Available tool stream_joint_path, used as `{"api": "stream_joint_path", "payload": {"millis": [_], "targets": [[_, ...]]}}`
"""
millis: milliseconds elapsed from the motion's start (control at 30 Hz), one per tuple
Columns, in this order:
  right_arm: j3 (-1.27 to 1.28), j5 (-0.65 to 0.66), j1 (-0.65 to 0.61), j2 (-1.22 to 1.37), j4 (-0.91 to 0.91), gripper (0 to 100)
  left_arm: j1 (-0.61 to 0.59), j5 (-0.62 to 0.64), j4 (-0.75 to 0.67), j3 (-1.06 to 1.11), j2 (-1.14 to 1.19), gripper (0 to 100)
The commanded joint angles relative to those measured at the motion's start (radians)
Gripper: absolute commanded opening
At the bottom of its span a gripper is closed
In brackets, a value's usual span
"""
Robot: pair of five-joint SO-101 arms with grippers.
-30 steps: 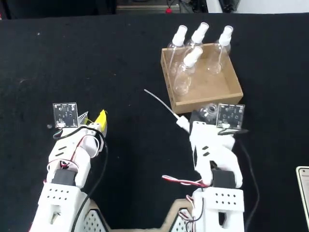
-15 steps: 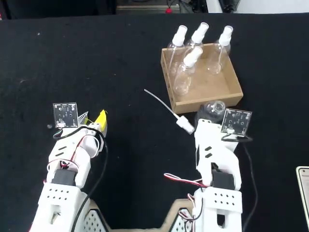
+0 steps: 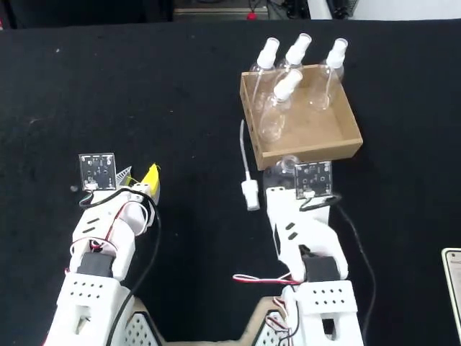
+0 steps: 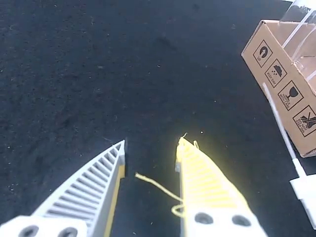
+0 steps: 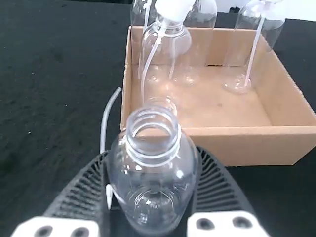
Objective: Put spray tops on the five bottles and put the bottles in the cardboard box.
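My right gripper (image 5: 152, 157) is clenched around an uncapped bottle (image 5: 150, 173). One black finger presses each side of its clear body, and its open threaded neck stands upright above my fingertips. From the high view, the right gripper (image 3: 286, 171) and its bottle (image 3: 288, 163) sit just short of the near wall of the cardboard box (image 3: 306, 153). I cannot tell whether glass and cardboard touch.

Straight ahead of these jaws, inside the cardboard box (image 5: 237, 145), stand four capped bottles (image 3: 274, 115). They are grouped toward the far and left parts of the box.

The loose spray top (image 3: 250, 194) lies on the black table (image 3: 180, 86) just beside my right jaws, on the side facing my left arm. Its thin tube runs forward along the outside of the box wall.

My left gripper (image 4: 150, 144) is released. Its white and yellow fingers are spread with only dark cloth between them. The box (image 4: 286, 84) is ahead of these jaws and off to their right, and the spray top (image 4: 306, 190) lies near the yellow finger's outer side.
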Motion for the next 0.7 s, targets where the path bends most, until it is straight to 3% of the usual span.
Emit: {"api": "stream_joint_path", "payload": {"millis": [0, 200, 500, 667], "targets": [[-0.09, 0.005, -0.021, -0.021, 0.074, 6.7, -0.008, 0.002, -0.032, -0.05, -0.009, 17], [-0.139, 0.012, -0.064, -0.021, 0.117, 6.7, -0.008, 0.002, -0.068, -0.039, -0.009, 17], [-0.005, 0.012, -0.069, -0.019, -0.12, 6.7, -0.008, 0.0, -0.068, -0.039, -0.009, 17], [-0.005, 0.012, -0.074, -0.018, -0.129, 6.7, -0.008, 0.005, -0.068, -0.039, -0.009, 17]]}}
